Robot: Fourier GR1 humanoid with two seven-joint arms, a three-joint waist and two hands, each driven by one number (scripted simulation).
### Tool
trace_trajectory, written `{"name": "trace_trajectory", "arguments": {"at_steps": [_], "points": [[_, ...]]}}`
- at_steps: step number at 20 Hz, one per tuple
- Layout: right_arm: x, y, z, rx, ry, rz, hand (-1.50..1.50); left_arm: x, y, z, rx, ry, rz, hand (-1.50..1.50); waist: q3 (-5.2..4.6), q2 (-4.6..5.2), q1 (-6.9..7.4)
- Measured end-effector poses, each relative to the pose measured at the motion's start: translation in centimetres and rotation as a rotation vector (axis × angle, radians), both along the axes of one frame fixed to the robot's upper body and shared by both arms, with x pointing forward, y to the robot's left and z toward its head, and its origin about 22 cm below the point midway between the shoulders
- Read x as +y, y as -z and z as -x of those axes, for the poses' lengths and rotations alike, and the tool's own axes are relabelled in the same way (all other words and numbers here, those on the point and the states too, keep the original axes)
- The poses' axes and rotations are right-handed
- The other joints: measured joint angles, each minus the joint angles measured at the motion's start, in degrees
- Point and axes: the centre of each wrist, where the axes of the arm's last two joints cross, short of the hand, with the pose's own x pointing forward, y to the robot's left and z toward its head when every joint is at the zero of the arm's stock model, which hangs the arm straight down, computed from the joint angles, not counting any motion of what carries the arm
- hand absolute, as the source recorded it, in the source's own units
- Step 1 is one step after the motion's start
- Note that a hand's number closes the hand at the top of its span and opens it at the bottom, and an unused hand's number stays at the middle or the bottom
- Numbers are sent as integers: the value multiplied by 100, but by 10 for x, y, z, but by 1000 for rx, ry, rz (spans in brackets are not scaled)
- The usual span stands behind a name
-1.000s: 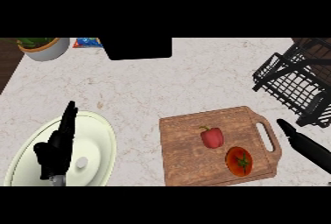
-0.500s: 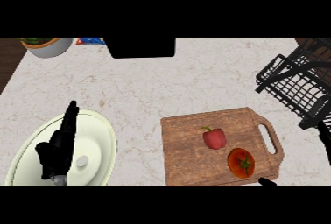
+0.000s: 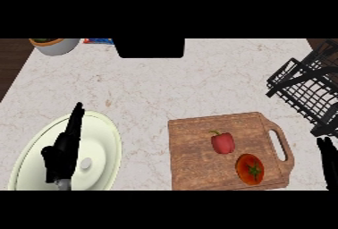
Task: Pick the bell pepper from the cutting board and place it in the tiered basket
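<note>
This is a kitchen. The work surface is a pale, speckled stone-look counter (image 3: 198, 80). On it lies a brown wooden cutting board with a handle slot (image 3: 198, 147), and a red bell pepper (image 3: 223, 142) and a round red tomato (image 3: 250, 168) sit on the board. A black wire tiered basket (image 3: 303, 89) stands at the right edge. A cream-white round lid with a small knob (image 3: 99, 143) lies at the left, and a pale pot of greenery (image 3: 56, 46) sits in the far corner.

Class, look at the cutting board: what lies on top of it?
A bell pepper and, nearer the robot, a tomato lie on the cutting board, apart from each other. The wood directly under each is covered.
</note>
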Motion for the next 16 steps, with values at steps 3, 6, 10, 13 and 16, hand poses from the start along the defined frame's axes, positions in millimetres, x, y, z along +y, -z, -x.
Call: {"name": "trace_trajectory", "arguments": {"at_steps": [3,6,10,13,16], "points": [[22,-3,-3,33,41,43,-150,3,0,1,8,9,6,0,9,0,61],[47,2,-13,63,70,90,-150,-2,2,-1,15,15,7,0,23,1,86],[77,6,-27,135,115,172,-150,-5,4,-2,24,13,6,0,40,-4,89],[100,12,-38,196,139,220,-150,-8,3,-4,33,10,14,0,48,-5,94],[117,12,-49,228,139,247,-150,-5,5,-3,37,9,15,0,59,-11,88]]}}
